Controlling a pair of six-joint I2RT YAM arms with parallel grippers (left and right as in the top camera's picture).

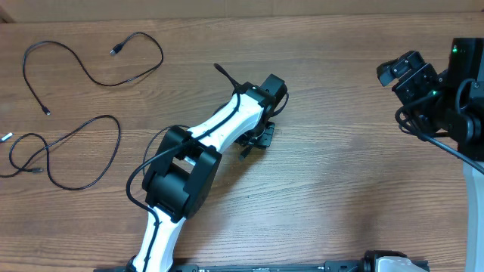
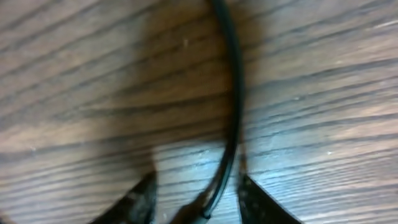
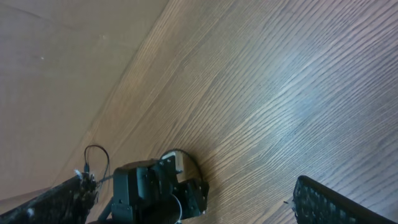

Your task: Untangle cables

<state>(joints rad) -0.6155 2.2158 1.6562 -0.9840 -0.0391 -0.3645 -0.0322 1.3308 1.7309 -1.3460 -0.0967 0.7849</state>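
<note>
Three thin black cables on the wooden bench (image 1: 340,174). Upper left of the overhead view: one cable (image 1: 106,84) in a wide open loop. Just below, at the left edge: a second cable (image 1: 119,136) in loops of its own, with a silvery tip (image 1: 6,137) close by. Well apart from both, near frame centre: a third cable (image 2: 235,93), running down the left wrist view and in between the left jaws. Left jaws closing, fingers (image 2: 258,200) straddling that cord. Right jaws at the upper right of the overhead view, spread wide.
</note>
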